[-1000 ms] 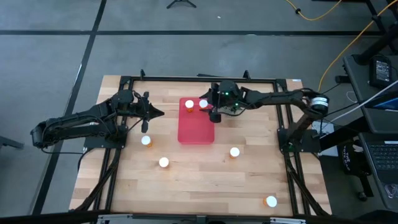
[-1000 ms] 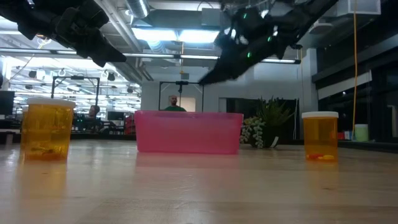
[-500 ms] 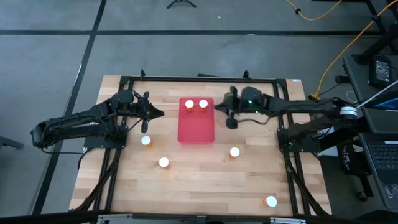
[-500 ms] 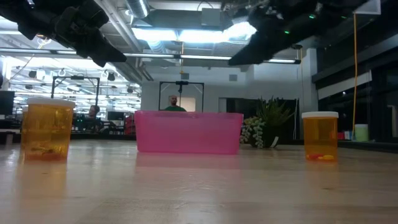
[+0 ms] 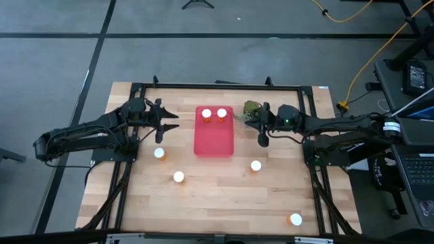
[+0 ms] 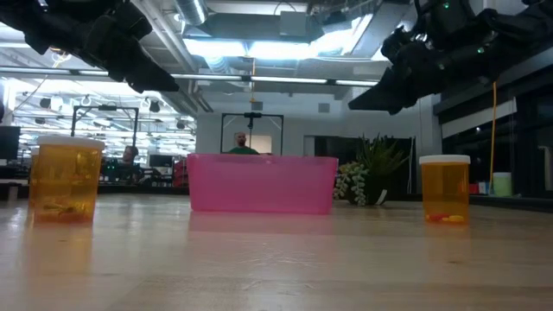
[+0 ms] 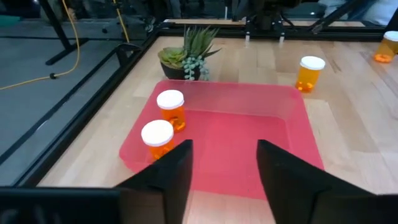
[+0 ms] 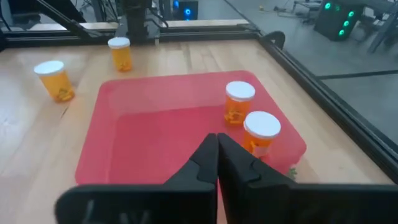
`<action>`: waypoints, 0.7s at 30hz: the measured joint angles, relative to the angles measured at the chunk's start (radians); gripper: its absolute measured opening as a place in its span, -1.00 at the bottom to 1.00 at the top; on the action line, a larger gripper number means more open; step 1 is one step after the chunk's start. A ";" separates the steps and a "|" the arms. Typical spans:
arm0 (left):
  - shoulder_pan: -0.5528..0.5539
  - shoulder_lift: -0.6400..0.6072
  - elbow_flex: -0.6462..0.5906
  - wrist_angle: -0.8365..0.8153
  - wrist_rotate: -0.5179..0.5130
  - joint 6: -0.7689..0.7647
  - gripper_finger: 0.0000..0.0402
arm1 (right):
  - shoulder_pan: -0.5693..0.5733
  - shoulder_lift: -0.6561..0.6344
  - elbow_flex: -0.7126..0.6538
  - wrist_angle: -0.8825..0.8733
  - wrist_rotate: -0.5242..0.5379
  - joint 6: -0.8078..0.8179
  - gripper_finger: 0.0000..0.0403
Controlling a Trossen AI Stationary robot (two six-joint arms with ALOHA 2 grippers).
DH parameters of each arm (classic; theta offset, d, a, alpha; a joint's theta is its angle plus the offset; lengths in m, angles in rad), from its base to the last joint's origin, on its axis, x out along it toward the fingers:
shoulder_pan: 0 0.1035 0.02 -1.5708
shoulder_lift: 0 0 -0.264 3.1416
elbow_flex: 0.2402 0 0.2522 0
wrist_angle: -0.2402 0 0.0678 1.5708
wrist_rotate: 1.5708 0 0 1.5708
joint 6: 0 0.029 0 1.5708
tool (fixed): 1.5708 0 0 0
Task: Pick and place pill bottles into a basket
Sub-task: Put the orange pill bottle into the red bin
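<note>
2 pill bottles [image 5: 213,114] are seen standing upright inside the basket [image 5: 214,139], close together at its far end, while 4 more are left on the table [image 5: 224,193]: 2 [image 5: 168,165] near the left arm, 1 [image 5: 255,165] in front of the right arm, and 1 [image 5: 295,219] at the table's near right corner. The left end effector [image 5: 168,120] is held above the table just to the left of the basket, its fingers parted and nothing between them. The right end effector [image 5: 262,137] is held to the right of the basket, beside the small green plant [image 5: 251,108], with its fingers pressed fully together and nothing gripped. The step in hand is judged to be the right arm's withdrawal from the basket. A reach for the next bottle is best done by the arm nearest each bottle: the right fingers must be opened before descent, the bottle should be straddled below its white cap, and the approach should be kept vertical so that neighbouring bottles are not knocked over.
</note>
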 joint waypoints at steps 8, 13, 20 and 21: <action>0.000 0.000 0.000 0.006 0.008 -0.015 0.19 | 0.000 0.000 0.000 0.003 0.000 0.010 -0.93; 0.000 0.000 0.000 0.006 0.028 -0.026 0.28 | 0.000 0.000 0.000 0.003 0.000 0.028 -0.97; 0.000 0.000 0.000 0.043 0.077 -0.089 0.31 | 0.000 0.000 0.000 0.003 0.000 0.028 -0.95; 0.000 0.000 0.000 0.049 0.082 -0.122 0.31 | 0.000 0.000 0.000 0.003 0.000 0.027 -0.94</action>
